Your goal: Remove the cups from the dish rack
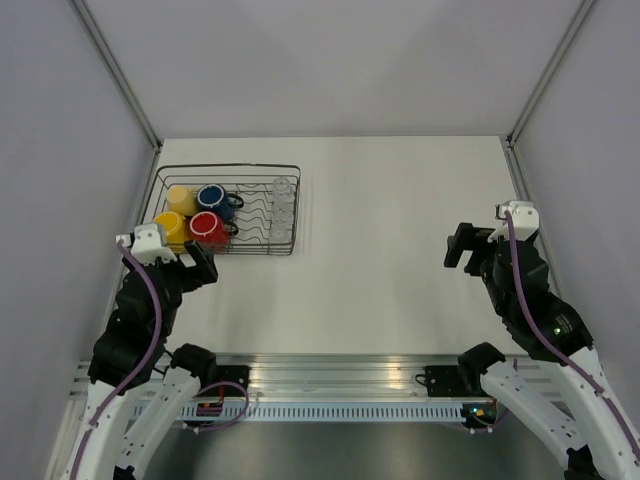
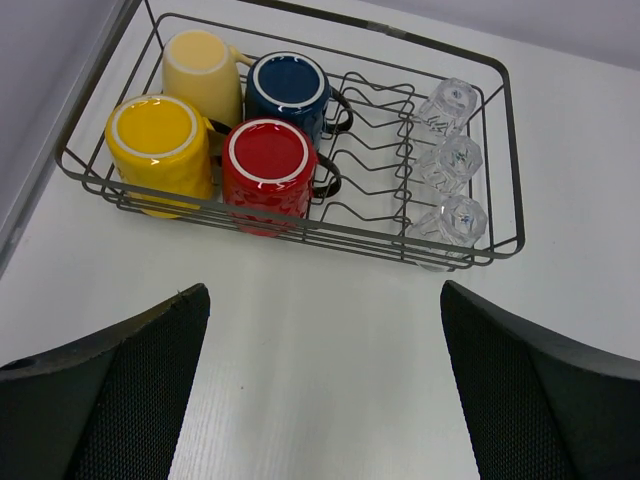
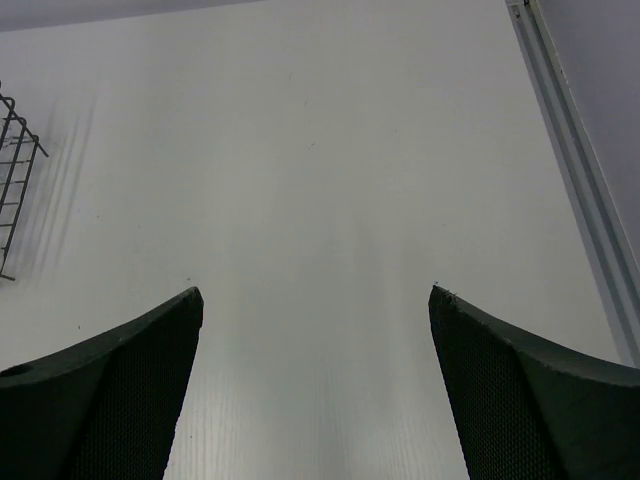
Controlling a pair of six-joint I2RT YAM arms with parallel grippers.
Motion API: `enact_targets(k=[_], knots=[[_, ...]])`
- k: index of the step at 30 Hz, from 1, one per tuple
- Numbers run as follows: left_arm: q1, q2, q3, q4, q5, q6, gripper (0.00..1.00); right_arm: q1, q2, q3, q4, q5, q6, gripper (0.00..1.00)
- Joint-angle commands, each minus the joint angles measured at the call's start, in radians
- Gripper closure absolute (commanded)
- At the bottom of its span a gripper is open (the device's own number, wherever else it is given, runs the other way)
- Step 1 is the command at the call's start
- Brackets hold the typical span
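The black wire dish rack (image 1: 230, 167) stands at the back left of the table. It holds four upside-down mugs: pale yellow (image 2: 200, 60), blue (image 2: 288, 85), bright yellow (image 2: 158, 135) and red (image 2: 268, 158). Three clear tumblers (image 2: 452, 160) stand in a row at its right end. My left gripper (image 1: 197, 262) is open and empty, just in front of the rack's near edge (image 2: 300, 232). My right gripper (image 1: 462, 245) is open and empty over bare table at the right, far from the rack, whose corner (image 3: 15, 180) shows at the left edge of the right wrist view.
The white table (image 1: 400, 220) is enclosed by grey walls on the left, back and right. A metal rail (image 3: 575, 180) runs along the table's right edge. The rack sits close to the left wall.
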Motion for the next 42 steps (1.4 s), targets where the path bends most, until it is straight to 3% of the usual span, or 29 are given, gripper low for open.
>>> enact_targets(k=[1,5,9,13,19,31,38,42], knots=[[0.004,0.022,0.019,0.014,-0.011,-0.041,0.00,0.006,0.015,0.006,0.041,0.014,0.007,0.02],[0.005,0.013,0.032,0.041,0.087,-0.110,0.00,0.006,0.012,0.000,0.071,-0.039,0.028,0.02],[0.003,0.037,0.055,0.045,0.089,-0.147,0.00,0.004,-0.025,-0.019,0.139,-0.145,0.071,0.02],[0.003,0.154,0.134,0.043,0.162,-0.187,0.00,0.003,-0.054,-0.037,0.182,-0.167,0.120,0.02],[0.003,0.477,0.344,0.063,0.210,-0.262,0.00,0.004,-0.070,-0.052,0.212,-0.225,0.171,0.02],[0.003,1.124,0.712,0.129,0.156,-0.098,0.00,0.006,-0.068,-0.046,0.176,-0.365,0.148,0.02],[0.005,1.387,0.875,0.167,0.161,0.052,0.02,0.006,-0.073,-0.039,0.140,-0.380,0.122,0.02],[0.009,1.495,0.947,0.167,0.216,0.129,0.08,0.006,-0.082,-0.031,0.125,-0.380,0.117,0.02]])
